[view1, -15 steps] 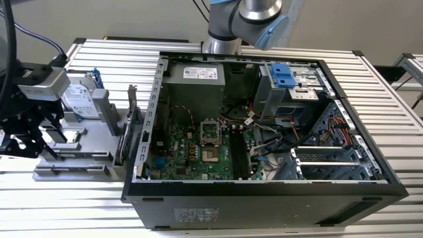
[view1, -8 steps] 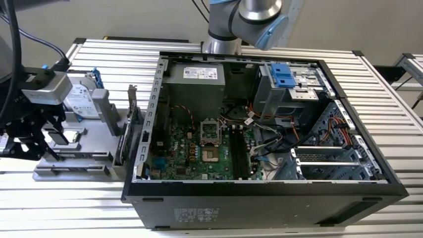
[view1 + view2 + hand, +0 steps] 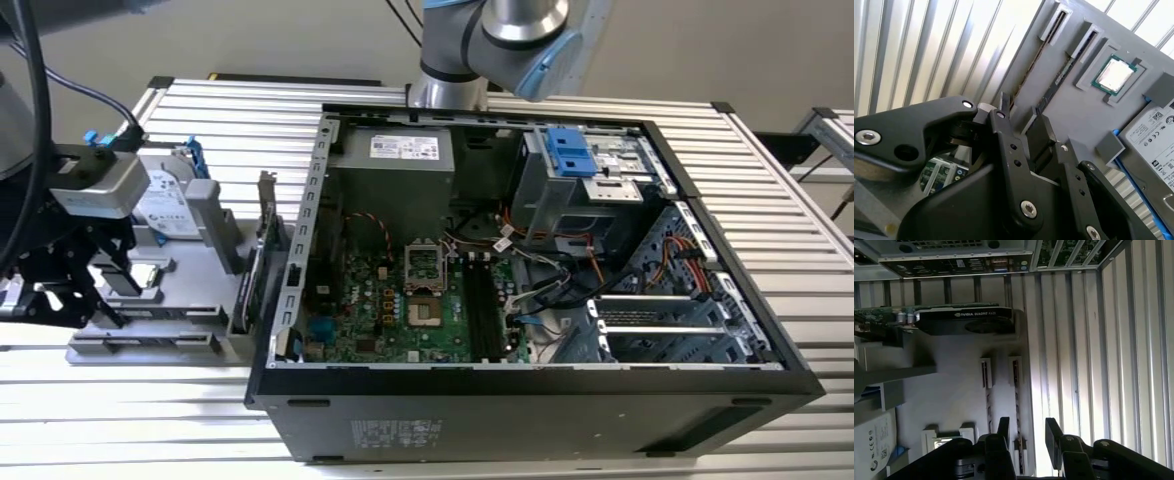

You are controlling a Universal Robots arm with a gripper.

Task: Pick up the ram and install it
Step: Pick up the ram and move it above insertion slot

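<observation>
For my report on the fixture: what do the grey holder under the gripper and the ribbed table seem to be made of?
Grey holder: probably plastic, matt, even grey, blocky moulded slots. Table: likely aluminium, bare silvery ribbed profiles with bright streaks of reflected light.

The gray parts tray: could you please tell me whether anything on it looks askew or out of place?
Nothing stands out. The ram sits straight in its holder on the tray, the expansion card stands on edge, the hard drive rests label-up, and the open gripper hovers over the ram.
</observation>
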